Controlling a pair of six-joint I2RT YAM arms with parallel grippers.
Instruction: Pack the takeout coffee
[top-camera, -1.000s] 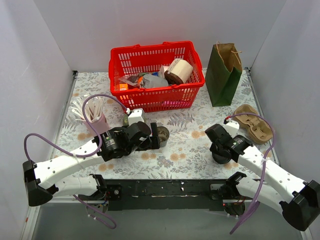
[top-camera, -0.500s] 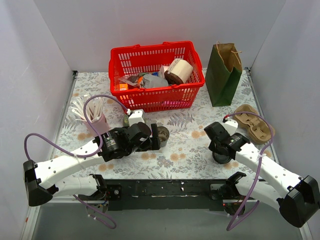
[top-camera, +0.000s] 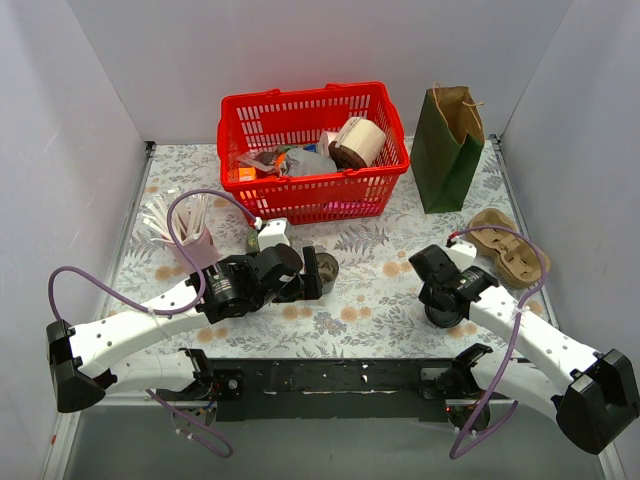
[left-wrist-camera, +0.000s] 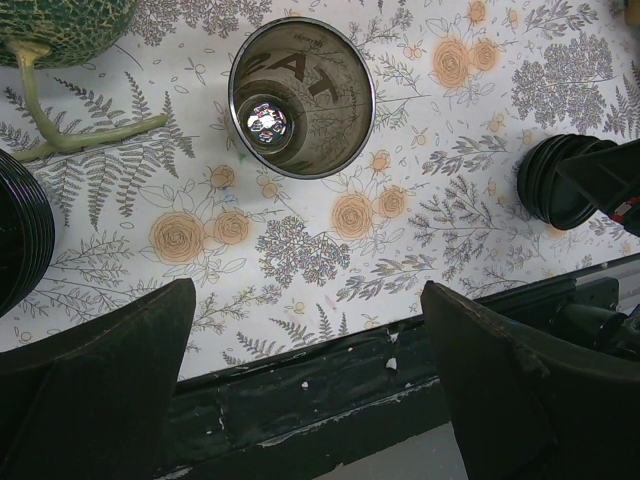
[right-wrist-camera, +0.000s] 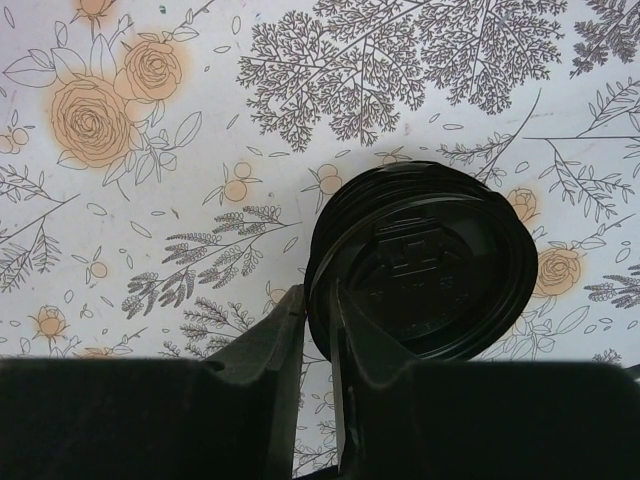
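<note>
A small dark cup (left-wrist-camera: 300, 95) stands upright and open, without a lid, on the flowered table; it also shows in the top view (top-camera: 327, 268). My left gripper (left-wrist-camera: 308, 300) is open and empty, hovering just beside the cup (top-camera: 312, 275). A stack of round black sip lids (right-wrist-camera: 420, 260) lies at the right front of the table (top-camera: 443, 312). My right gripper (right-wrist-camera: 320, 315) is down at the stack, its fingers slightly apart and closing at the left rim of the top lid. In the top view the right gripper (top-camera: 440, 300) covers most of the stack.
A red basket (top-camera: 300, 100) full of goods stands at the back, a green paper bag (top-camera: 447, 150) to its right. A tan cardboard cup tray (top-camera: 510, 245) lies at the far right. A pink holder with sticks (top-camera: 190, 240) stands at the left. The table's black front edge (left-wrist-camera: 350, 400) is close.
The right arm has shifted slightly over the lid stack. The left arm has barely moved.
</note>
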